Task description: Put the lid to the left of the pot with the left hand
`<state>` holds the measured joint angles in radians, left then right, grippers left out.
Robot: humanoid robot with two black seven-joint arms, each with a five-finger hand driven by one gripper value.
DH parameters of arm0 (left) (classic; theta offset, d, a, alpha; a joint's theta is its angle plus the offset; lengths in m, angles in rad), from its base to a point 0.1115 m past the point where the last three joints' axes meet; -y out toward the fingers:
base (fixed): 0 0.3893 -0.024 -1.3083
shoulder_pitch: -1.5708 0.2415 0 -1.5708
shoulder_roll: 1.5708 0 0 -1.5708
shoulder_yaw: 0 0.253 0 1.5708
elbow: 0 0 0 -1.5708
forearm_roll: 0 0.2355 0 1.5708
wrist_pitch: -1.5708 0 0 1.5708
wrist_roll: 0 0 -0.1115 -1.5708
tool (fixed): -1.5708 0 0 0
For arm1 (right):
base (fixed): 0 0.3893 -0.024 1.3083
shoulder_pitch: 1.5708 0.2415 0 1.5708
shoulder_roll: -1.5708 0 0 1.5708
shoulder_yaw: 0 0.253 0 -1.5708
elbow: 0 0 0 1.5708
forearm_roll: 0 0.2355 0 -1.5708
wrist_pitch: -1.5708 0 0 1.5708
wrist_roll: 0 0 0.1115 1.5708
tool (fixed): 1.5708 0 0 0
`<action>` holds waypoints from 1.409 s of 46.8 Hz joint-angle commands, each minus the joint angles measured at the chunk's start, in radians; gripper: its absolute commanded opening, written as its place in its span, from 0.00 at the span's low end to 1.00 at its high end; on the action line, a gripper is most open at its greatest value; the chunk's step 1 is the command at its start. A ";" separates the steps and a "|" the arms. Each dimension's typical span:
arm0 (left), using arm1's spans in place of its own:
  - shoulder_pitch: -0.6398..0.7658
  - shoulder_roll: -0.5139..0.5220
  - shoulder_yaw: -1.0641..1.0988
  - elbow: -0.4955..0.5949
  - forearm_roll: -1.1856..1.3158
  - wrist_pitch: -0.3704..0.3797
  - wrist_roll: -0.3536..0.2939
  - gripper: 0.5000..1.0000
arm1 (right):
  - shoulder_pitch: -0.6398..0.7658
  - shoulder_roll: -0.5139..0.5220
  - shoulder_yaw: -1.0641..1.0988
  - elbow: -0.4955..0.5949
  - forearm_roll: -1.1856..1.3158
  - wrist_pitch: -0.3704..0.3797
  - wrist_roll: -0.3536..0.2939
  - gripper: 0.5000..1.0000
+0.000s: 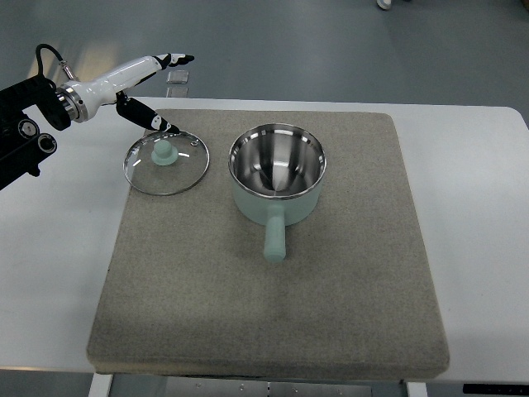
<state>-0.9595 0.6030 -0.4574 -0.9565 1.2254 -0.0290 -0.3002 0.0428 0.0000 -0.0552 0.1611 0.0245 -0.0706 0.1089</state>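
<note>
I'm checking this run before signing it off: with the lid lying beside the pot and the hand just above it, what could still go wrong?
Two risks stand out. The lid lies at the mat's left edge, its rim partly overhanging onto the white table, so a nudge could tip or slide it off. The left hand hovers open with one finger close to the lid's rim; pulling away carelessly might catch it and drag it. The pot stands clear, apart from the lid.
</note>
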 commanded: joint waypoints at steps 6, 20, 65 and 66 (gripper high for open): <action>0.018 -0.002 -0.001 0.005 -0.260 0.004 0.000 0.99 | 0.000 0.000 0.000 0.000 0.000 0.000 0.000 0.84; 0.019 -0.008 -0.006 0.076 -0.724 -0.012 0.000 0.99 | 0.000 0.000 0.000 0.000 0.000 0.000 0.000 0.84; 0.150 -0.042 -0.259 0.208 -1.262 -0.559 0.269 0.99 | 0.000 0.000 0.000 0.000 0.000 0.000 0.000 0.84; 0.150 -0.042 -0.259 0.208 -1.280 -0.559 0.279 0.99 | 0.000 0.000 0.000 0.000 0.000 0.000 0.000 0.84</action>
<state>-0.8102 0.5626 -0.7097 -0.7485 -0.0024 -0.5858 -0.0478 0.0432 0.0000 -0.0552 0.1611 0.0245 -0.0706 0.1088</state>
